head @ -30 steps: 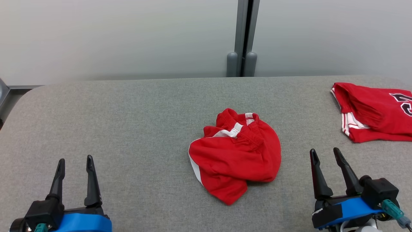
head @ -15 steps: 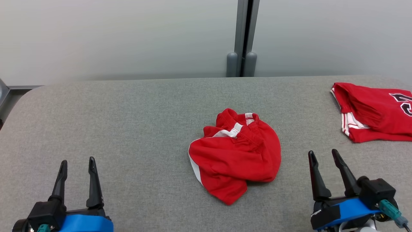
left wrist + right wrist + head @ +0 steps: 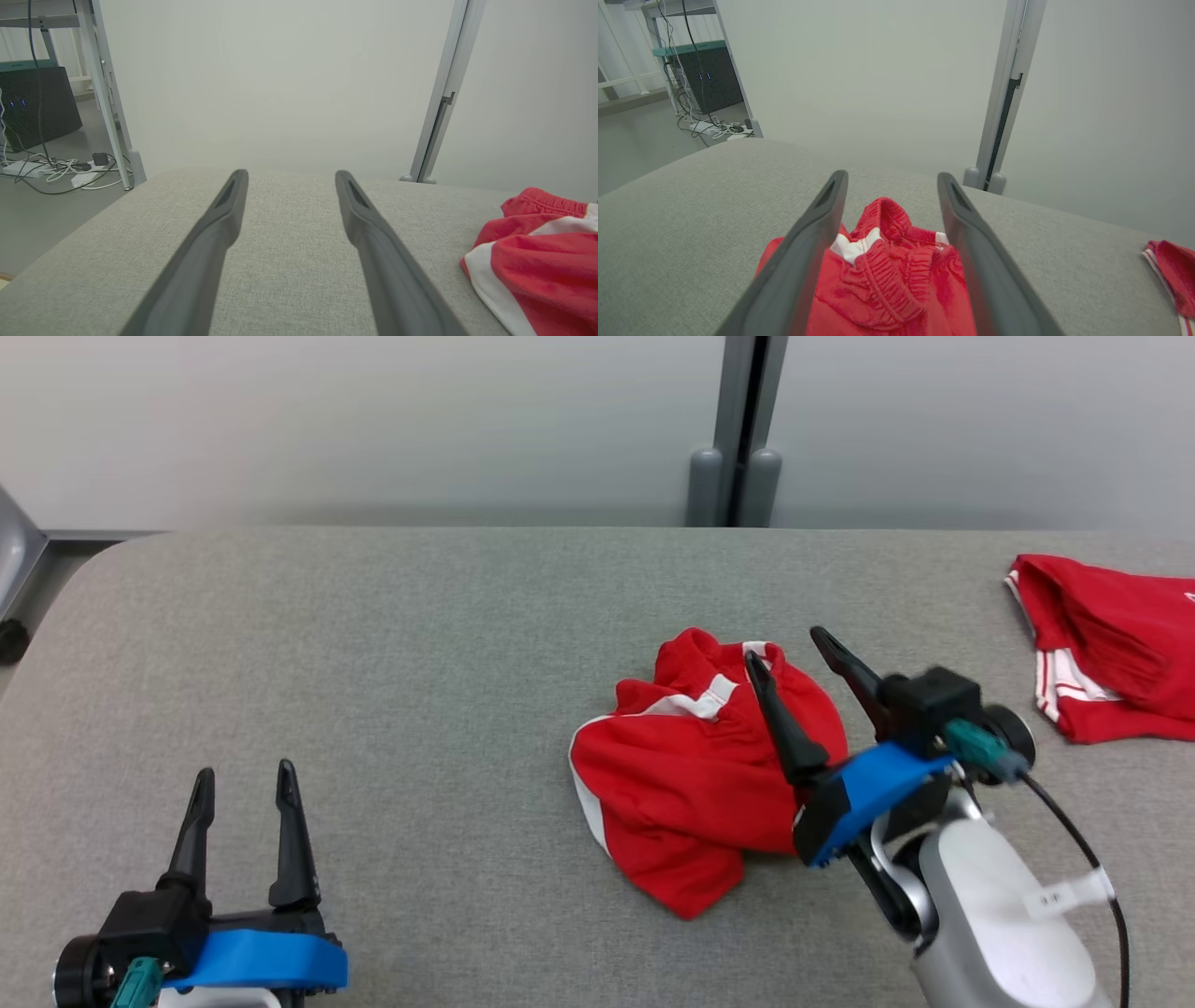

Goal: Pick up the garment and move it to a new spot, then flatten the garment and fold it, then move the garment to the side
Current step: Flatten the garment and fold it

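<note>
Nearest: left gripper (image 3: 245, 771) is sitting at the near left edge, its two long dark tapered fingers standing spread with nothing between them, just bare grey cloth underneath. Next, right gripper (image 3: 784, 646) is hanging over the garment (image 3: 691, 775), fingers wide apart and pinching nothing. A blue band is wrapping its base, with a white rounded forearm behind. In the right wrist view that gripper (image 3: 892, 174) is straddling the ruched elastic waistband of the garment (image 3: 887, 275); whether the tips are touching fabric, cannot tell.

The garment is lying crumpled in a rounded heap right of the table (image 3: 373, 644) centre. It is red soft knit with a white side stripe and a white patch at the waistband, one pointed corner facing the near edge. The left wrist view is catching the garment (image 3: 537, 261) off to the right of its own gripper (image 3: 290, 173), well apart.

Table top is showing grey woven cloth, fine heathered texture, rounded corners. Farther right, a second red garment (image 3: 1111, 663) with thin white stripes is lying flatter near the far right edge. Behind the table, a grey metal post (image 3: 744, 429) is standing upright against a smooth pale wall.
</note>
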### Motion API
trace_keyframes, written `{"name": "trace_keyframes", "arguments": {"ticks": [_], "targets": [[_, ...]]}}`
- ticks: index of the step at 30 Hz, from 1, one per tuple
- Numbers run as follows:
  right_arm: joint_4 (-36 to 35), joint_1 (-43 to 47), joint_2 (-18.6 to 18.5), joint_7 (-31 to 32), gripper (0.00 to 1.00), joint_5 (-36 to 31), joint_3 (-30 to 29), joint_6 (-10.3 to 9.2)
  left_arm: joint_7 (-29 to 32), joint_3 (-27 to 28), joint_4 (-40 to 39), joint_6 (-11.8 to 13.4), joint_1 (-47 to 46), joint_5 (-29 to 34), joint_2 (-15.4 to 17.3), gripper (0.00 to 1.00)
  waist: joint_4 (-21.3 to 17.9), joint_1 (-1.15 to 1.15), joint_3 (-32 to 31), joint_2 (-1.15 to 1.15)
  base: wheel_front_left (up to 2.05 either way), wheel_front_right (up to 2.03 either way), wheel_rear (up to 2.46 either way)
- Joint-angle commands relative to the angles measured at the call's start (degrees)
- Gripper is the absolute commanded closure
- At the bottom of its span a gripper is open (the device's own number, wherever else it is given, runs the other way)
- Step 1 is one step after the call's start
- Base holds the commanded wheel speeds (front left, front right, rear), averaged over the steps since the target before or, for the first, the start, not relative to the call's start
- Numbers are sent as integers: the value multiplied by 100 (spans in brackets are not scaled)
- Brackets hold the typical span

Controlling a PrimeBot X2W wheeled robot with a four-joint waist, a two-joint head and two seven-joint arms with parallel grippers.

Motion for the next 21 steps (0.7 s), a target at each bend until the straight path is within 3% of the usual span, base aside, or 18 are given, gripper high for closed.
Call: {"name": "trace_keyframes", "arguments": {"ticks": [1,16,17,18,21], "targets": [[125,-244,-70,88,0,9,86,2,-24,10,6,-35,-142,30,-11,0,92,-1,89,0,0,0,0],[2182,-1281,-514,668,2,689,1184,2,-24,-14,148,-137,-407,60,-207,0,564,-1,461,0,0,0,0],[2228,-1295,-533,643,63,749,1260,2,-24,-12,158,-142,-422,61,-214,0,578,-1,470,0,0,0,0],[2248,-1326,-555,582,100,807,1318,2,-24,-4,170,-144,-434,61,-221,0,587,-1,476,0,0,0,0],[2338,-1447,-636,386,100,883,1438,2,-24,-14,207,-169,-450,67,-243,0,630,-1,484,0,0,0,0]]}}
